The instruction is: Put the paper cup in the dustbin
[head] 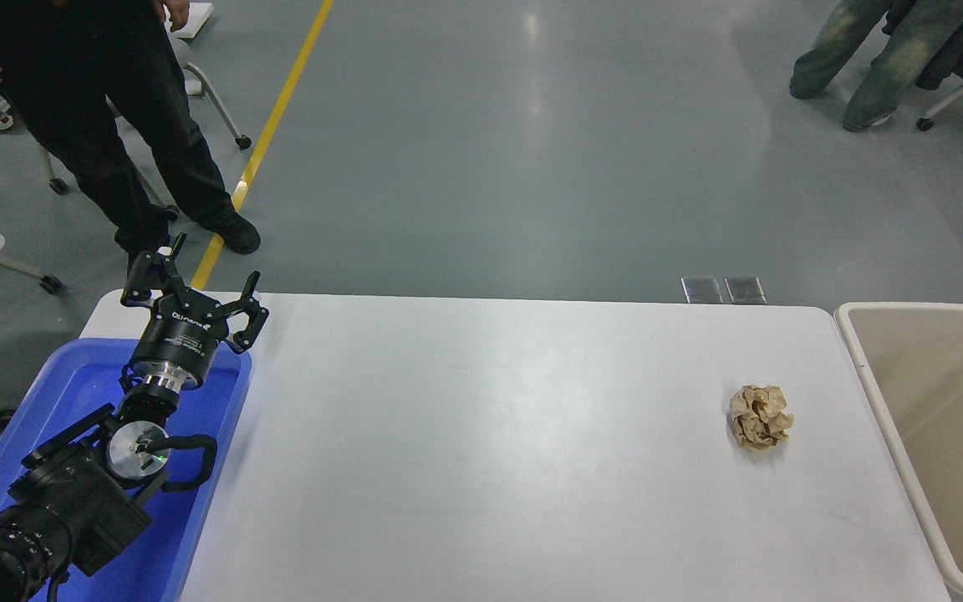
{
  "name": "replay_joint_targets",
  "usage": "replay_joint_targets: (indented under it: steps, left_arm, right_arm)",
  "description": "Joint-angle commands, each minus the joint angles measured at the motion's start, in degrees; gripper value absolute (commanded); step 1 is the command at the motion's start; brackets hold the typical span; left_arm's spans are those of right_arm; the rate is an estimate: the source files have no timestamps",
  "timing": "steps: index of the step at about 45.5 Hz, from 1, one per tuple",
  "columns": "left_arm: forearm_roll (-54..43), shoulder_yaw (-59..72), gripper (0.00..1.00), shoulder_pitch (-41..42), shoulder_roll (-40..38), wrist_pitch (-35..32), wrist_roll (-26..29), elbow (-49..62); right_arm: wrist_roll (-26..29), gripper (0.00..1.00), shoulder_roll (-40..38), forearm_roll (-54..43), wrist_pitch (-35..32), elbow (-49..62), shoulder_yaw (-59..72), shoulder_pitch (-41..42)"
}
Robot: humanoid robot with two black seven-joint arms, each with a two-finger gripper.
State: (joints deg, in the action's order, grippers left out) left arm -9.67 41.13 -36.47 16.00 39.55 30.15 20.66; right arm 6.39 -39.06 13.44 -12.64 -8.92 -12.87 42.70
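The beige dustbin point(883, 380) stands at the table's right end, and its inside shows bare as far as the picture reaches. The paper cup is out of view. My right gripper is out of view past the right edge. My left gripper point(194, 288) is parked at the lower left over the blue tray, open and empty.
A crumpled brown paper ball point(760, 417) lies on the white table point(490, 435) near the dustbin. A blue plastic tray point(80, 385) sits at the table's left end under the left arm. A person in black stands at the far left, another at the far right.
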Motion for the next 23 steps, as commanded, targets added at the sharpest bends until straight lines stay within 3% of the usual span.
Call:
replay_joint_targets:
  steps: [1, 10, 23]
  left_arm:
    - [0.0, 0.0, 1.0, 0.0, 0.0, 0.0, 0.0, 0.0]
    - [0.0, -0.09, 1.0, 0.0, 0.0, 0.0, 0.0, 0.0]
    - [0.0, 0.0, 1.0, 0.0, 0.0, 0.0, 0.0, 0.0]
  right_arm:
    - [0.2, 0.99, -3.74, 0.01, -6.44, -1.88, -0.4, 8.27]
    - [0.2, 1.0, -2.43, 0.01, -5.73, -8.12, -0.92, 14.34]
    - [-0.07, 1.0, 5.92, 0.1, -5.65, -8.92, -6.37, 17.77]
